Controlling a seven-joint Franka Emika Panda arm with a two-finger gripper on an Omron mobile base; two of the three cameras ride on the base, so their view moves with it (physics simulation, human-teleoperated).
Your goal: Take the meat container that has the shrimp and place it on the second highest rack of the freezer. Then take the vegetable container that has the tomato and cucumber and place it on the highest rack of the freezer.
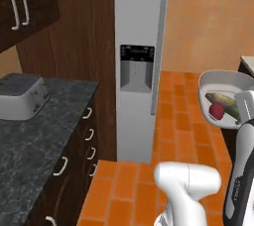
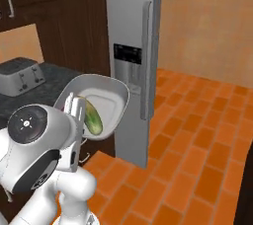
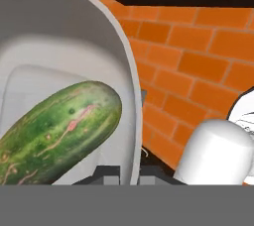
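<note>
White vegetable container [image 1: 218, 79] gripped on its rim by the gripper [image 3: 130, 173], held in the air above the orange tile floor [image 2: 197, 150].

Pale and shallow, the container is carried tilted, its open side facing up. Inside it the green cucumber [image 3: 54, 133] lies against the lower wall, and in the left base view the red tomato [image 1: 217, 110] sits just beside the cucumber. In the hand view the two dark fingertips [image 3: 106, 173] stand one on each side of the container's wall, pinched tight on it. The freezer door shows its dark dispenser panel [image 1: 137, 66] and long vertical handle [image 2: 146, 61]. A grey toaster [image 1: 22, 95] stands near the back left corner of the dark speckled counter [image 1: 34, 141], well apart from the container.
</note>
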